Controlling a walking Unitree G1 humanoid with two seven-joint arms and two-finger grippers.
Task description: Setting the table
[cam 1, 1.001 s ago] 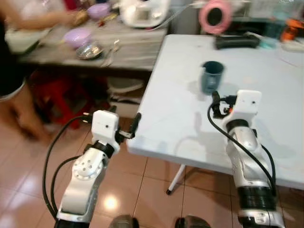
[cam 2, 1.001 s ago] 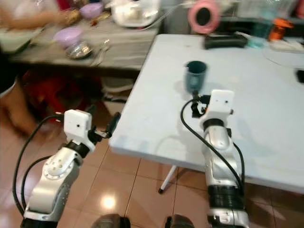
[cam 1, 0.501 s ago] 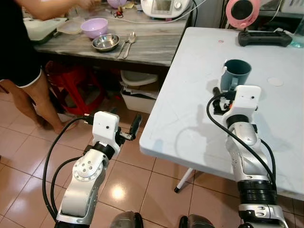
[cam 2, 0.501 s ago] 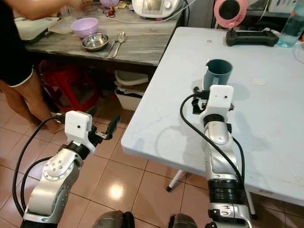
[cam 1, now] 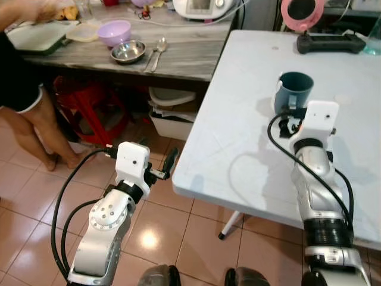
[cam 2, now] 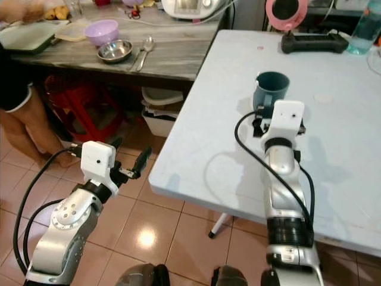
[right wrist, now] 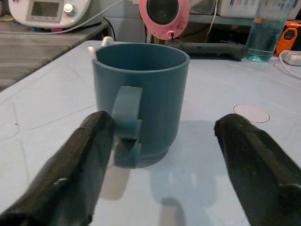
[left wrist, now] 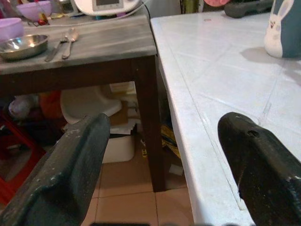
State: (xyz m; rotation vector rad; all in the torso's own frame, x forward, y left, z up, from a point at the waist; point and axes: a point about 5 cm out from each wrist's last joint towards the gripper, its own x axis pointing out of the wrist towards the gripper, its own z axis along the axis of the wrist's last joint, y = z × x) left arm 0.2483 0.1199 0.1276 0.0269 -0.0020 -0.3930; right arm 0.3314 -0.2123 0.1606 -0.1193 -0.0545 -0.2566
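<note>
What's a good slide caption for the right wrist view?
Right gripper with open jaws lined up on a blue mug, handle facing the camera, standing on the white table.

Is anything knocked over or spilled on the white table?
Nothing stands out. The blue mug stands upright on the white table, with no spill around it. The right gripper is open just in front of its handle, not touching it. The left gripper is open beside the table's edge.

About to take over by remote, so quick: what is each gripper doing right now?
Left gripper: open, holding nothing, off the white table's edge.
Right gripper: open, holding nothing, lined up on the blue mug.
</note>
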